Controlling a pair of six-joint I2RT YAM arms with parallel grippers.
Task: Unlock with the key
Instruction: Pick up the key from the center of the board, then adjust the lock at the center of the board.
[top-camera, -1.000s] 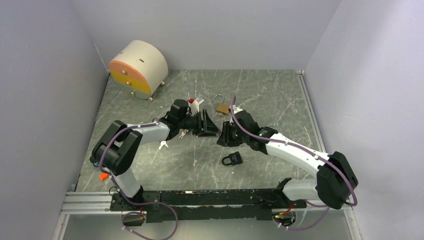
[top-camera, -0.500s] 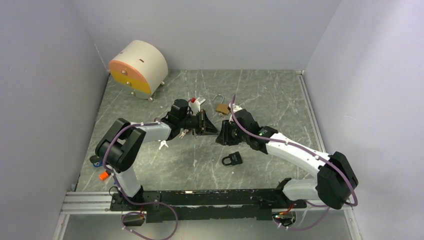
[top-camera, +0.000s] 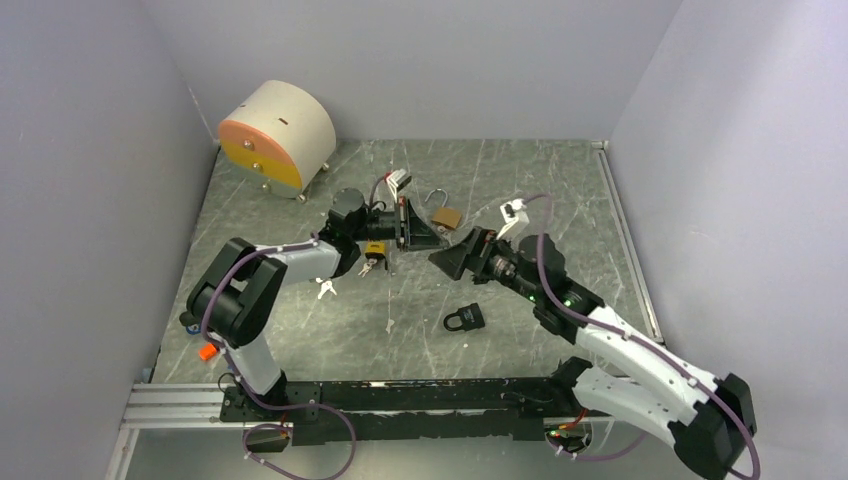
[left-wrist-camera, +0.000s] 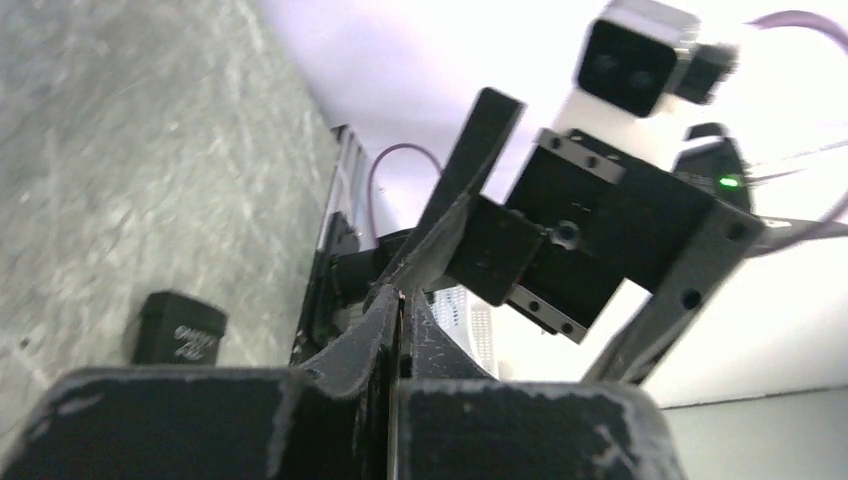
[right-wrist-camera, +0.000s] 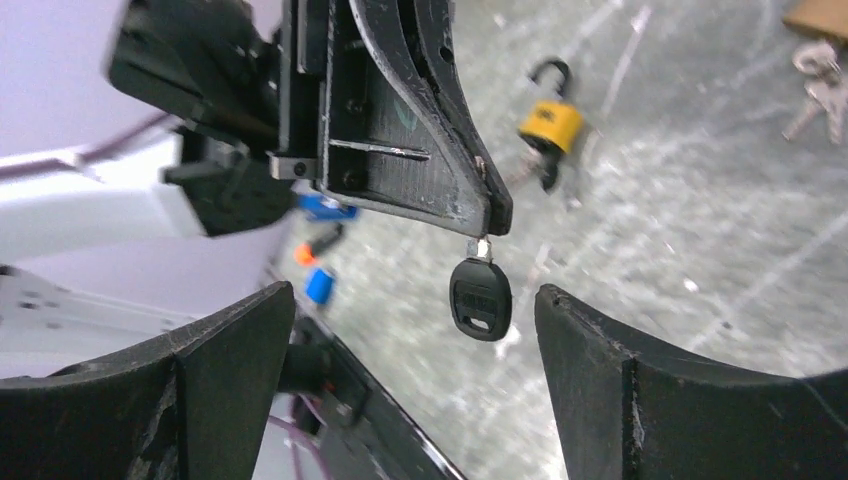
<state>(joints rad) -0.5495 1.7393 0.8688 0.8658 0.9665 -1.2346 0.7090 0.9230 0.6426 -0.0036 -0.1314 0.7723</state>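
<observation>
Hanging from the pinched-together tips of the left gripper, a black-headed key dangles by its blade in mid-air. The right gripper faces it, fingers spread wide either side. A black padlock lies on the table at 6 o'clock from both. A good handover, I judge, means closing squarely on the flat head before the left lets go.

Plain pale lavender walls enclose a grey marbled tabletop on three sides under even light. A cream drum-shaped cabinet, orange-and-yellow-faced, stands in the far-left corner.
</observation>
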